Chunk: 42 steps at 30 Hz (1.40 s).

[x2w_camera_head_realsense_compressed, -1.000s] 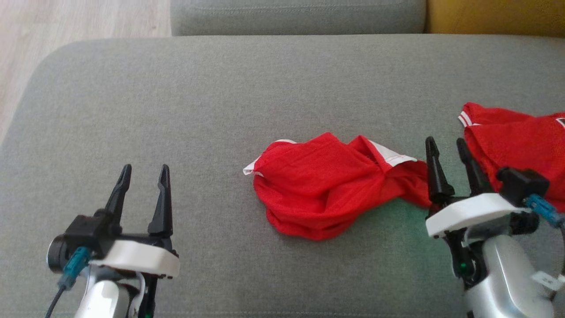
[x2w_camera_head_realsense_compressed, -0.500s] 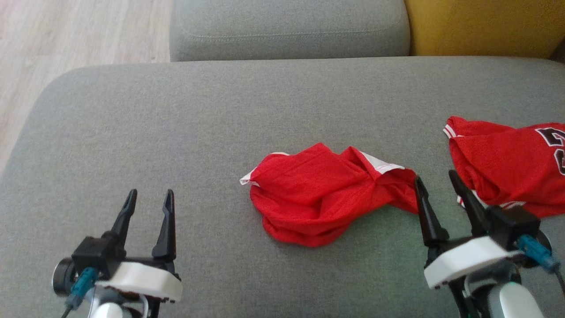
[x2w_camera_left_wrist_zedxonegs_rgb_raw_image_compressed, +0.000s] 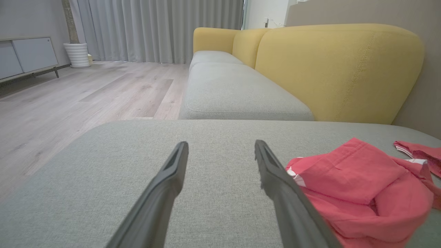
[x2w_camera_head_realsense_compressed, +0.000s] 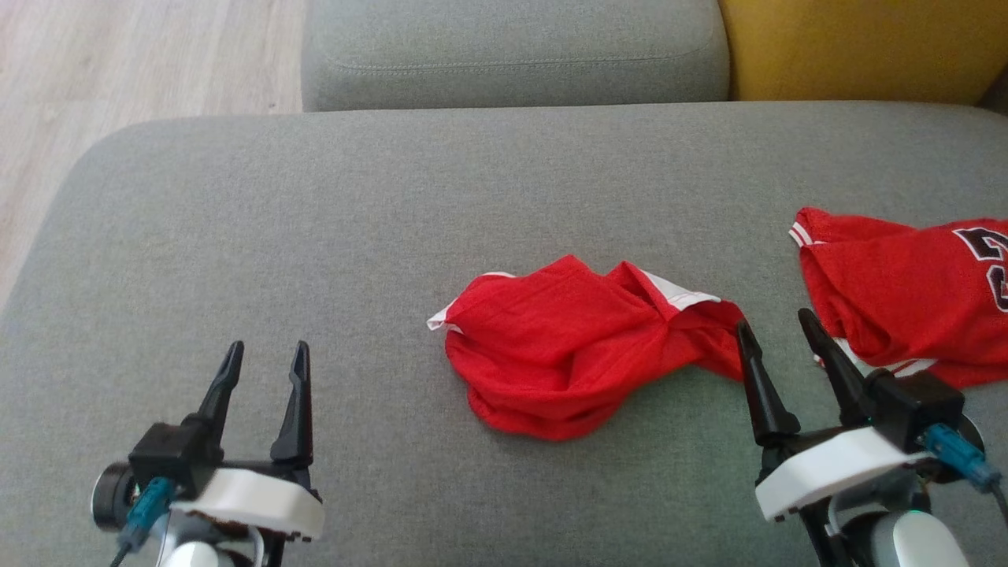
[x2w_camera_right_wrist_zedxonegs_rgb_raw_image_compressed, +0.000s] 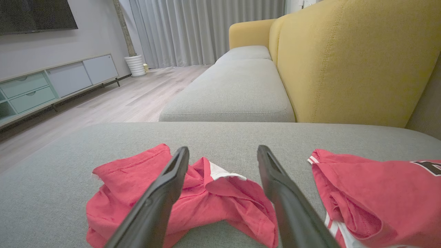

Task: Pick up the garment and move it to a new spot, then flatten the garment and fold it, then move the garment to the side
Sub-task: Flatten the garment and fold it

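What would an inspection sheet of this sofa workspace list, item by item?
Surface: grey sofa cushion, smooth.
Job's things: crumpled red garment, mid-cushion, not held, not yet flattened.
Clutter: red jersey with dark numbers, lying apart on the robot's right.
Grippers: left gripper open, over the cushion, apart from the garment; right gripper open, holding nothing, fingertips near the garment's right end.
Cables: left blue plug with a dark cable at the wrist; right blue plug at the other wrist.
Surroundings: yellow backrest, wood floor, grey curtains.
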Motion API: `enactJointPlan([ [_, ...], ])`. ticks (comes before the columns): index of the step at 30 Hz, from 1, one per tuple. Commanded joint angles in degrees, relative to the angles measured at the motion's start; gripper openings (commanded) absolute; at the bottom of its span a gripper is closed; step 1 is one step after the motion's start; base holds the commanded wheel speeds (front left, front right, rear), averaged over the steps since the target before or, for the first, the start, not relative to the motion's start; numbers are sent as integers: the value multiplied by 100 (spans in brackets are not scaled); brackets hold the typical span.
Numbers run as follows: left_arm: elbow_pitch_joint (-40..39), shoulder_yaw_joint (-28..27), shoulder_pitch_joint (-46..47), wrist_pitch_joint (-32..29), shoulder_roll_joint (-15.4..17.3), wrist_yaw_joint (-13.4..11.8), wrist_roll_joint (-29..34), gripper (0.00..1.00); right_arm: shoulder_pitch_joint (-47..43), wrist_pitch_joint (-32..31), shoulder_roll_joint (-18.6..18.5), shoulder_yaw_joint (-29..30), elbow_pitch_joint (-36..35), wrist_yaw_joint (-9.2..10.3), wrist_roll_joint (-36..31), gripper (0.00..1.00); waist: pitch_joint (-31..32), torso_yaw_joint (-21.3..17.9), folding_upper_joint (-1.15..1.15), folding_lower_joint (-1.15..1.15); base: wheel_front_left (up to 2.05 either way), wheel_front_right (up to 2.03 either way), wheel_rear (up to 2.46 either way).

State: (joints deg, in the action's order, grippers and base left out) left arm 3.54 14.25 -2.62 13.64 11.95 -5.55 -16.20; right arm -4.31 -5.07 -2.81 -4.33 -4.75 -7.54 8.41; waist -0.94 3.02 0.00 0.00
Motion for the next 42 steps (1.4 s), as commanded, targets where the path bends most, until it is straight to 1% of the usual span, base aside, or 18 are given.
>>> enactJointPlan([
  [1,-224,-181,226,17,108,-41,19,100,171,-4,-13,-133,-220,5,0,100,-11,2,0,0,0,0,0],
  [10,-245,-153,306,31,121,-51,4,100,262,-16,-9,-163,-191,5,-48,100,-90,45,0,0,0,0,0],
  [15,-234,-87,447,45,89,-5,-3,100,589,-179,-45,-415,61,5,-93,100,-225,196,0,0,0,0,0],
  [18,-206,-44,559,63,44,27,-6,100,987,-297,-116,-827,399,5,-62,100,-388,326,0,0,0,0,0],
  [22,-128,-1,733,90,-15,85,-1,100,1724,-407,-215,-1568,978,5,27,100,-636,520,0,0,0,0,0],
  [28,37,63,962,122,-134,196,25,100,2869,-639,-402,-2701,1992,5,225,100,-872,798,0,0,0,0,0],
  [31,103,54,1028,130,-194,227,33,100,3302,-903,-446,-3182,2515,5,332,100,-928,872,0,0,0,0,0],
  [34,121,25,1080,133,-254,262,53,100,3668,-1211,-469,-3508,3030,5,372,100,-971,915,0,0,0,0,0],
  [37,111,-21,1095,134,-306,299,89,100,3931,-1426,-435,-3627,3468,5,406,100,-1003,930,0,0,0,0,0],
  [38,109,-36,1097,134,-322,314,103,100,3993,-1444,-410,-3639,3570,5,439,63,-1012,932,0,0,0,0,0],
  [40,105,-67,1102,135,-354,346,130,100,4091,-1339,-353,-3599,3686,5,508,0,-1018,931,0,0,0,0,0],
  [42,100,-107,1094,135,-379,370,159,100,4123,-1205,-301,-3518,3743,5,583,0,-1008,911,0,0,0,0,0],
])
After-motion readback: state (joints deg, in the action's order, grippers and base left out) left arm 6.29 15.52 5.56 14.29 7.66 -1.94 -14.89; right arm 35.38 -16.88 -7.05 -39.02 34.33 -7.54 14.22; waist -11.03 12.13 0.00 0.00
